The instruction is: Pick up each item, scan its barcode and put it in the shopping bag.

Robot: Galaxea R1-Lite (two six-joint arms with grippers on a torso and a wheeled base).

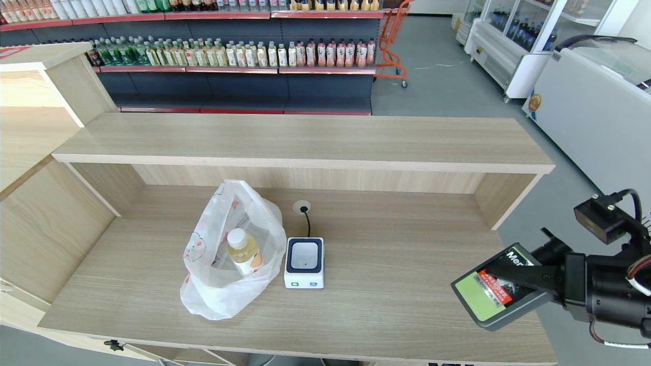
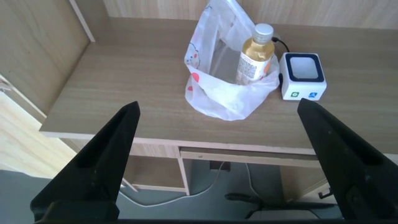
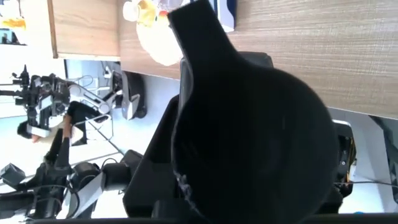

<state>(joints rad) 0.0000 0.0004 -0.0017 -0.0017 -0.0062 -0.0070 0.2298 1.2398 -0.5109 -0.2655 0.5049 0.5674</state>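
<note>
White plastic bag [image 1: 213, 300] stands open, centre-left on the bench [image 1: 407, 274]. Yellow-drink bottle [image 1: 243, 251], white cap, upright inside. White scanner [image 1: 304, 263] just right of bag. Dark box [image 1: 478, 302], green-red label, clamped in right gripper [image 1: 513, 278] at near right edge.

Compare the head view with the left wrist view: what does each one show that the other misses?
Head view adds the right claw gripping a flat package near the counter's right end, plus drink shelves and a freezer behind. Left wrist view adds the left claw, open, and cables below the counter. Shared: the shopping bag holding a bottle, with the barcode scanner beside it.
</note>
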